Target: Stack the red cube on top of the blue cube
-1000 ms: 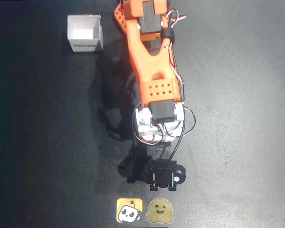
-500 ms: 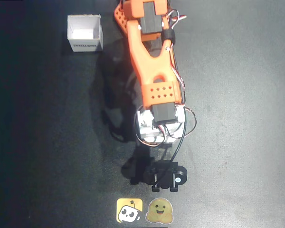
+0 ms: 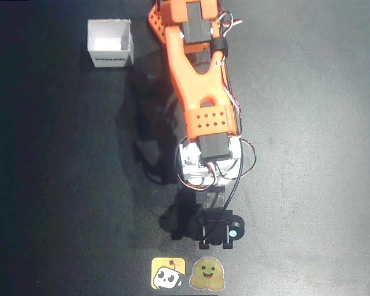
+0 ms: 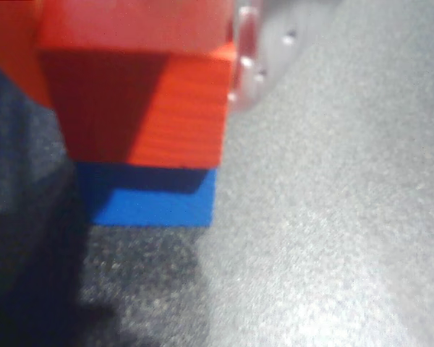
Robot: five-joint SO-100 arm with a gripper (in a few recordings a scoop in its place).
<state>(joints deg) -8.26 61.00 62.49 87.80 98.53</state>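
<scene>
Red cube (image 4: 141, 108) seated on blue cube (image 4: 150, 196) on the bench (image 4: 333, 231), edges nearly flush; jaws seemingly beside red cube, grip impossible to tell; release and retreat likely left.

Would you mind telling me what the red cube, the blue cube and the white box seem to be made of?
The red cube: likely 3D-printed plastic, matte; fine parallel ridges run across its lit face. The blue cube beneath it: probably the same, matte and even, though blur hides any ridges. The white box: apparently thin card or paper, going by its slim walls and open top.
</scene>
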